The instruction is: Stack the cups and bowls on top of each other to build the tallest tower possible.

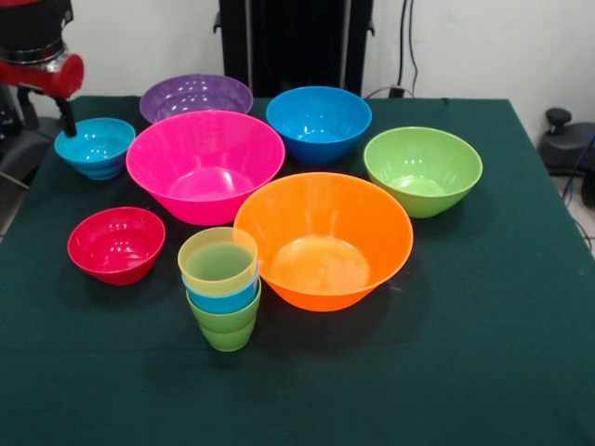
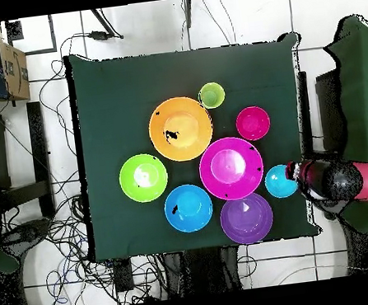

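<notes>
The tower stands at the front of the table: yellow cup on top, blue cup in the middle, green cup lowest; it also shows in the overhead view. The bowls stand apart, upright: orange beside the tower, pink, purple, blue, green, red, teal. My gripper hangs at the teal bowl's far edge, off to the table's side, and holds nothing that I can see; it also shows in the overhead view.
A dark green cloth covers the table. The black pedestal stands behind the purple and blue bowls. A cardboard box and loose cables lie on the floor beside the table.
</notes>
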`<action>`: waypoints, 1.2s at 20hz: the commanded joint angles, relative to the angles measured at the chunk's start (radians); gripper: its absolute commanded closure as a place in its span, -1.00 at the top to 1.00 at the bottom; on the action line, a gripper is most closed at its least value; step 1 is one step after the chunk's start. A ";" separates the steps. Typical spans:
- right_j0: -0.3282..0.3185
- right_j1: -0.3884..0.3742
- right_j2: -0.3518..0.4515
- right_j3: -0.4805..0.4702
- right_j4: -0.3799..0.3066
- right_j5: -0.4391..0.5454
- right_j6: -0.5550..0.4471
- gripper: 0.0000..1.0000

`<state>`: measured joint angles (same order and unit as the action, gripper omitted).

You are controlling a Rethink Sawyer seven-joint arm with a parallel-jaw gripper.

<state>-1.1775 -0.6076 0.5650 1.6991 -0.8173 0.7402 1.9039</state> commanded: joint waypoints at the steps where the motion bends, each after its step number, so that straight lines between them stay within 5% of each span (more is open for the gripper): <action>1: 0.018 0.048 0.025 0.047 -0.057 0.073 -0.339 1.00; 24: 0.011 0.146 -0.016 -0.014 -0.144 0.038 -0.356 1.00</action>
<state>-1.1794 -0.5137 0.5650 1.6988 -0.8751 0.7400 1.8558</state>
